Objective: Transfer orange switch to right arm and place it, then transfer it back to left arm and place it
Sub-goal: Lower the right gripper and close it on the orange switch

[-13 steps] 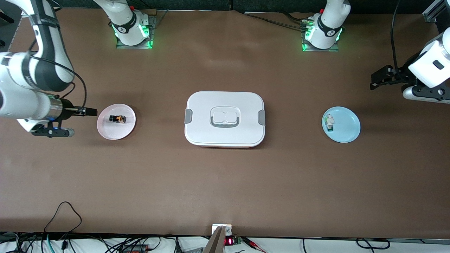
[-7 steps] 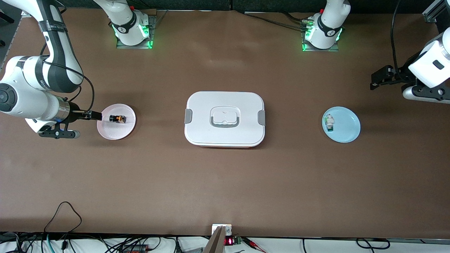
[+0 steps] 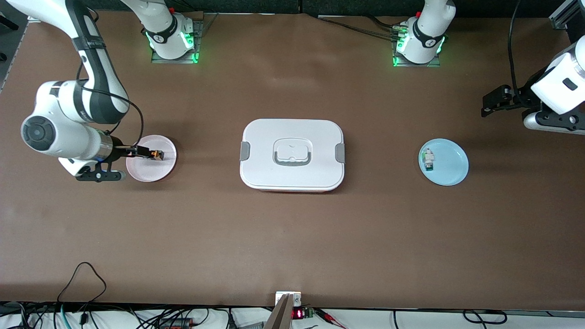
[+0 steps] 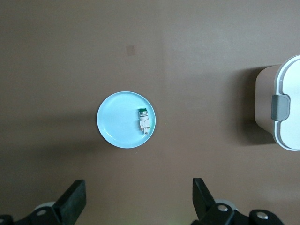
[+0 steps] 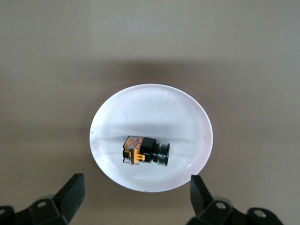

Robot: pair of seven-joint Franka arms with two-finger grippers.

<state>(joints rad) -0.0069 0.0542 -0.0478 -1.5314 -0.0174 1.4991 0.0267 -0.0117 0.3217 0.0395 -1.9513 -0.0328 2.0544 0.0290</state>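
The orange switch (image 3: pixel 158 155) (image 5: pixel 144 153) lies on its side on a pale pink plate (image 3: pixel 151 171) (image 5: pixel 154 108) toward the right arm's end of the table. My right gripper (image 3: pixel 142 151) (image 5: pixel 137 183) hangs open over that plate's rim, with nothing between its fingers, and in the front view it covers part of the switch. The white lidded box (image 3: pixel 292 132) (image 4: pixel 288 84) sits mid-table. My left gripper (image 3: pixel 491 103) (image 4: pixel 138 185) waits open and empty, high at the left arm's end of the table.
A light blue plate (image 3: pixel 450 164) (image 4: pixel 117 122) carries a small white-and-green component (image 3: pixel 428 159) (image 4: pixel 143 120) toward the left arm's end. Cables and a small device (image 3: pixel 288 299) line the table edge nearest the front camera.
My right arm has swung toward the box, bringing its open gripper from beside the pink plate to over its rim, next to the switch. The left arm has not moved.
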